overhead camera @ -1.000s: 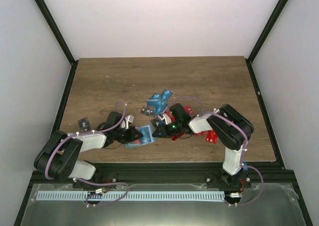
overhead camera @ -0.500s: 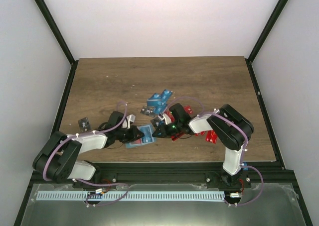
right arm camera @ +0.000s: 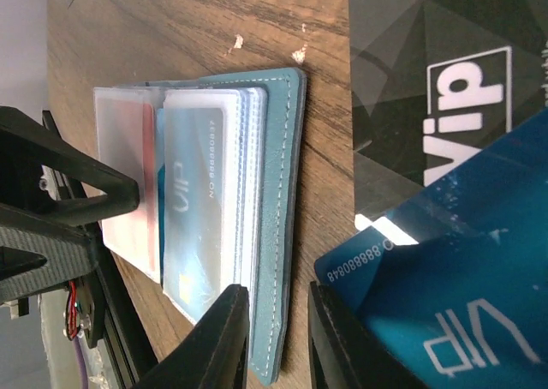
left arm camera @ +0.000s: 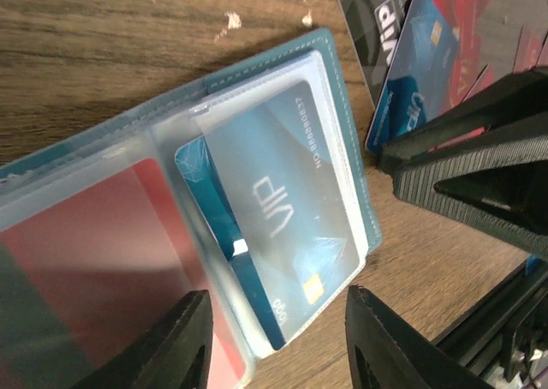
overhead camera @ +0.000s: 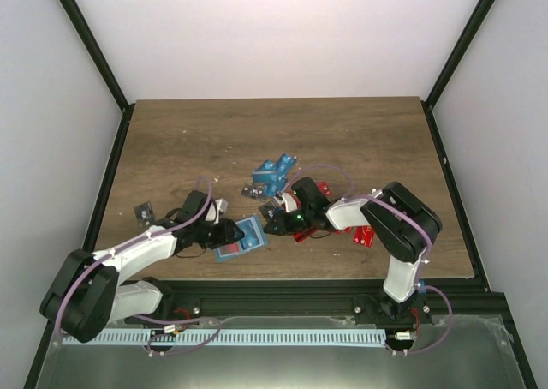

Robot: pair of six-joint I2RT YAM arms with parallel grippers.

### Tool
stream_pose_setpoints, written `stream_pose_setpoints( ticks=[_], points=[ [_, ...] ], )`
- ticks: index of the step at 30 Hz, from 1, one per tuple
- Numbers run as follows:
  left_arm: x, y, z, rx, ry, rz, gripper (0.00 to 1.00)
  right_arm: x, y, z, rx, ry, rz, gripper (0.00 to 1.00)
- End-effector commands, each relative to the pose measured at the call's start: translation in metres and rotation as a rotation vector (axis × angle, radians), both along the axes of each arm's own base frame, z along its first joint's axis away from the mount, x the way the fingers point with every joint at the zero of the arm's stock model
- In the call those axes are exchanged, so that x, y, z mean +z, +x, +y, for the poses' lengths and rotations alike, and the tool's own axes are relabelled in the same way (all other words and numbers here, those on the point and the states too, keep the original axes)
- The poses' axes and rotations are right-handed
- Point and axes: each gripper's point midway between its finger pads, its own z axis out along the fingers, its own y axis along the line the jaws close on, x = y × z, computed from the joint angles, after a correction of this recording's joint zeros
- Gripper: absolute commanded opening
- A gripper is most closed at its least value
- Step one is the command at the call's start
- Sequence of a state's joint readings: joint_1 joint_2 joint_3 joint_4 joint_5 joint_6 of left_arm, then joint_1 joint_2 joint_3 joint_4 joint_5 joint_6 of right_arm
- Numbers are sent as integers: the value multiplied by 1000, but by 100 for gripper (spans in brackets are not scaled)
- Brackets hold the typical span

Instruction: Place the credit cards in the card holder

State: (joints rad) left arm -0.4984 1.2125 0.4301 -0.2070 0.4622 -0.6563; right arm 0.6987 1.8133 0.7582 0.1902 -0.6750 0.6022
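- From above, the card holder (overhead camera: 246, 237) lies open on the counter (overhead camera: 342, 132), near the front edge and between my two arms. My left jaws are at its left side and my right jaws just beside its right side. The loose credit cards lie around it: a blue heap (overhead camera: 274, 173) behind, red ones (overhead camera: 360, 234) to the right, and one black card (overhead camera: 144, 211) well apart on the left.
- In the left wrist view, my left jaws stand wide, one on either side of the holder's near edge, and grip nothing. A blue VIP card (left arm camera: 282, 226) sits in a clear sleeve (left arm camera: 342, 183), and a red card (left arm camera: 94, 243) fills the sleeve beside it. I judge I am spread like this to close on the holder's edge.
- In the right wrist view, my right jaws are narrow. The slit between them shows only the holder's teal edge and the wood. A loose blue card (right arm camera: 445, 312) overlaps a black VIP card (right arm camera: 428, 63) right beside one finger; I cannot tell whether it touches. I judge I sit low here to take hold of the holder's right edge next.
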Motion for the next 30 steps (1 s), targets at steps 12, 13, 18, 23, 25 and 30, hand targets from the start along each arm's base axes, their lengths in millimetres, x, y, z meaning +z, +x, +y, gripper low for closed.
stream_pose_setpoints(
  ticks=[12, 13, 18, 23, 25, 30],
  points=[
    [5, 13, -1, -11, 50, -56, 7, 40, -5, 15, 68, 125, -19, 26],
    [3, 14, -2, -13, 48, -54, 6, 39, -6, 17, 72, 126, -16, 27],
    [-4, 16, -7, -30, 48, -47, 4, 34, -6, 21, 81, 126, -1, 27],
    [-14, 15, -10, -44, 54, -31, 4, 29, -7, 24, 91, 125, 13, 27],
    [-20, 14, -8, -44, 72, -20, 4, 28, -8, 26, 96, 125, 17, 27],
    [-30, 10, -6, -44, 94, 1, 4, 26, -10, 30, 106, 127, 26, 27]
  ],
)
